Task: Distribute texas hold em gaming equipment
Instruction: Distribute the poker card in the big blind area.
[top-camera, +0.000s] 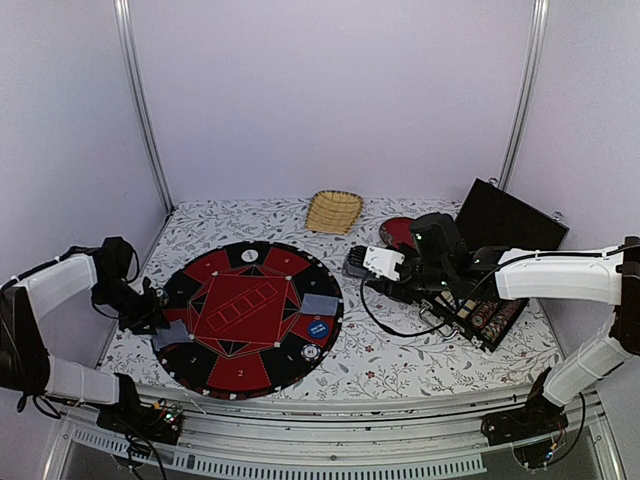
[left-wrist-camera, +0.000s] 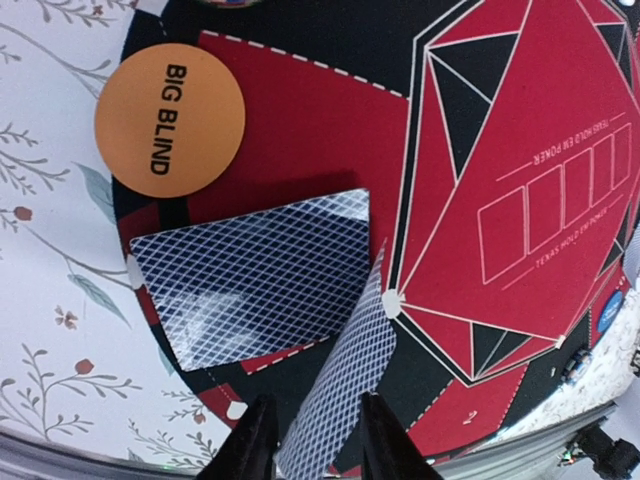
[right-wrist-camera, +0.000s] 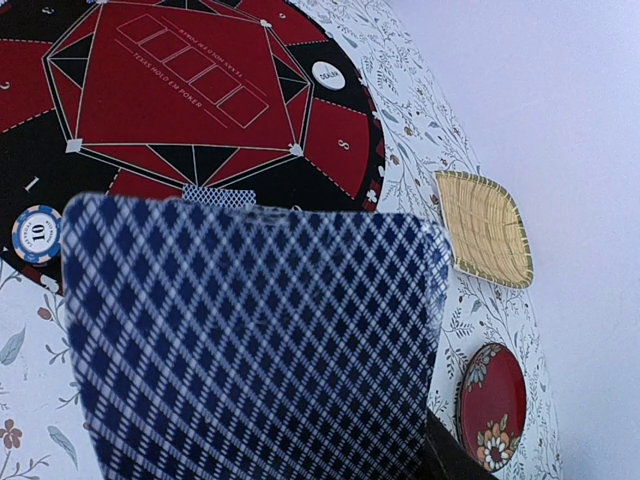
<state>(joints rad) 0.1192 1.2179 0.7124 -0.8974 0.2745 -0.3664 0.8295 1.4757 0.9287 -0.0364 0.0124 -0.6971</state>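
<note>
2 cards are at the left seat of the round red and black mat. A flat card lies there, blue back up, just beside the orange BIG BLIND button. A leaning card stands up on its edge next to the flat one, between the left jaws. Those jaws stand a little apart, wider than the thin card, so they do not pinch it.

Across the mat, a 3rd card lies flat at the right seat. A blue button and a striped chip are near it. A white button sits at the far edge of the mat.

The right jaws hang over the desk, just to the right of the mat. They are closed on a stack of cards, with the blue backs facing the wrist camera.

Behind them are a dark-red plate and a straw basket. A black case with rows of chips lies open under the right arm.
</note>
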